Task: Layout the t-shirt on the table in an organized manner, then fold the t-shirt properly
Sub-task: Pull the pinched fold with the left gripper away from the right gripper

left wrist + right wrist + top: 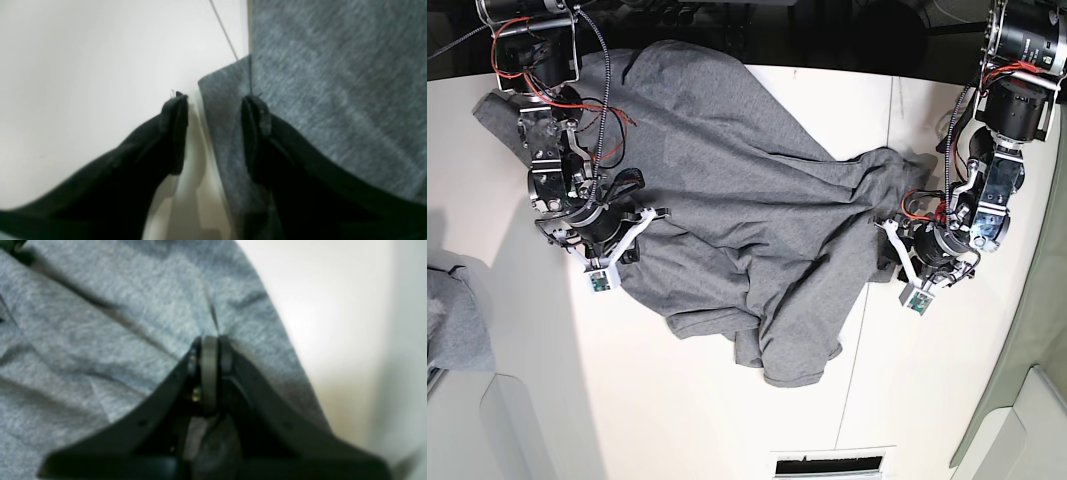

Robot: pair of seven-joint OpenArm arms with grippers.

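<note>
Lying in a big rumpled heap on the white counter [727, 400], the grey t-shirt [727, 190] is bunched and wrinkled, not flat. The right hand [210, 340] sits on the shirt's edge, and its two black fingers [196, 353] are pressed tight together with a fold of grey cloth pinched between them. The left hand [215, 100] is at the shirt's other side. Its fingers [176, 110] stand wide apart, one over the bare counter just beside the shirt and one over the cloth, with a shirt corner in the gap. A thin dark seam line [223, 30] runs across the counter up to that corner.
</note>
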